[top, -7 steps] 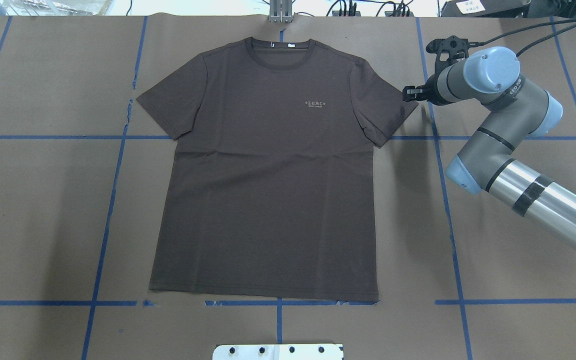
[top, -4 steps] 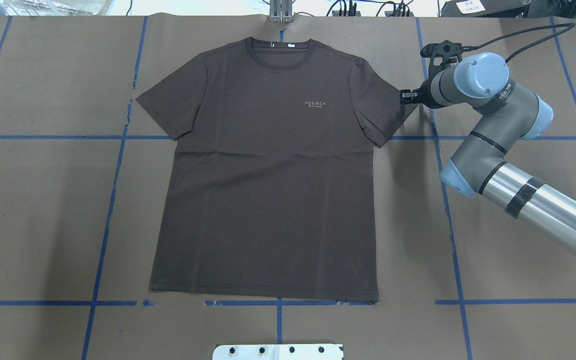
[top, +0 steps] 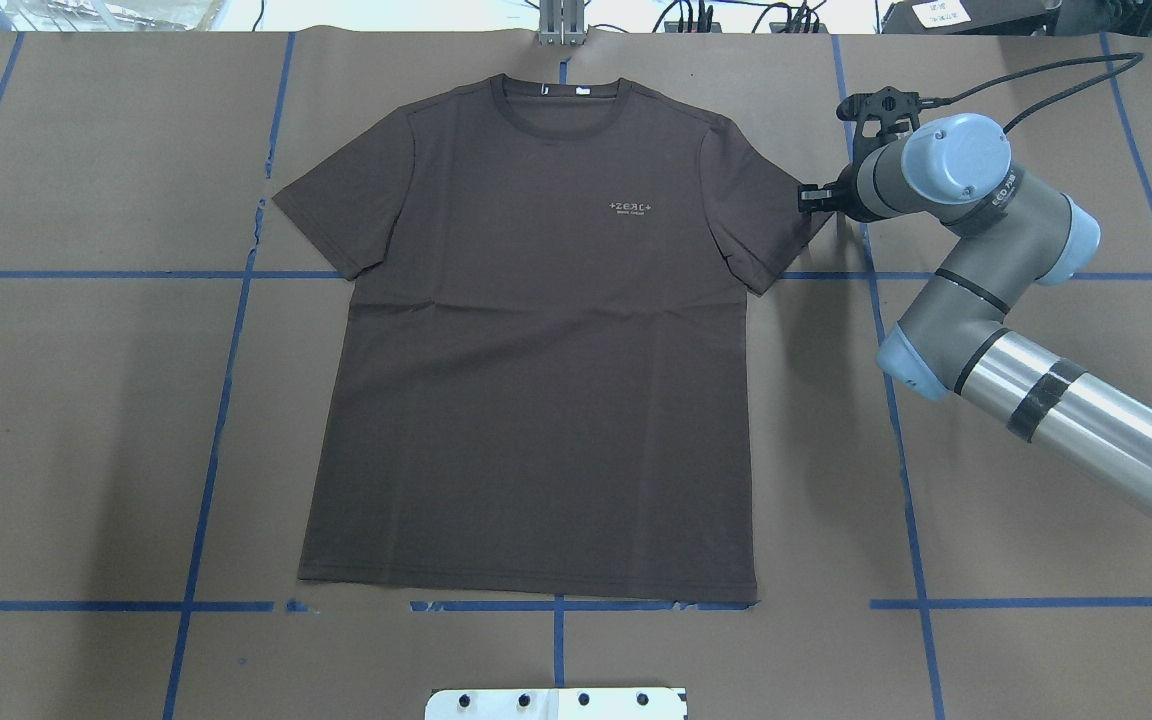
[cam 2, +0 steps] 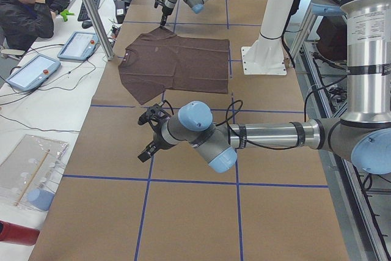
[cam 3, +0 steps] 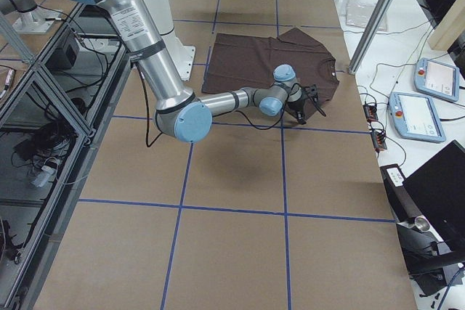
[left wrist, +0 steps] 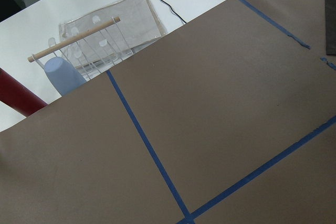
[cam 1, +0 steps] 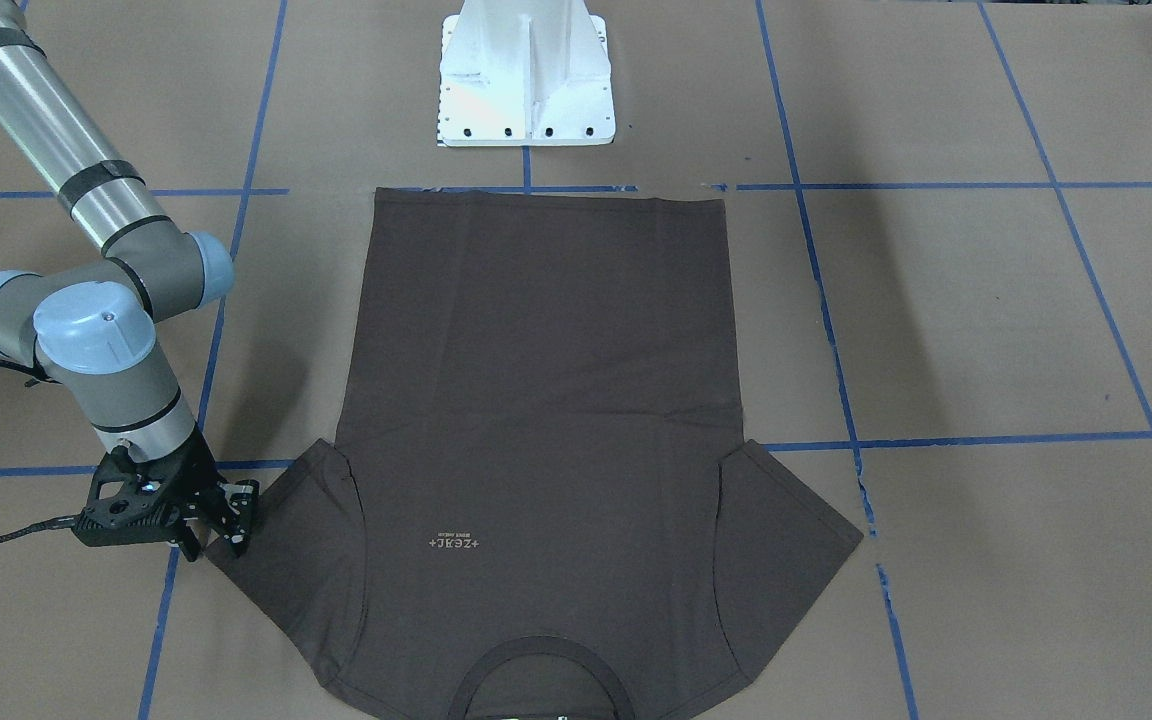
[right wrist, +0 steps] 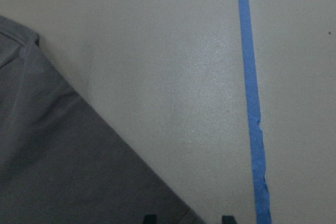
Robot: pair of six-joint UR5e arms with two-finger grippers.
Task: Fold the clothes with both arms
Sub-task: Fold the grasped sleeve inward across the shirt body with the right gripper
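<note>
I am seeing no fold yet: the T-shirt (top: 536,400) is lying flat in the middle of the table (top: 86,450). My right pincer (cam 1: 218,535) is closing at the shirt's 2 o'clock sleeve (top: 766,220) in the overhead view. The left pincer (cam 2: 146,136) is far off, and whether it is open I cannot tell.

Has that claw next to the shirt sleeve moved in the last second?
Barely. The right claw was already at the T-shirt sleeve and is closing there.
</note>
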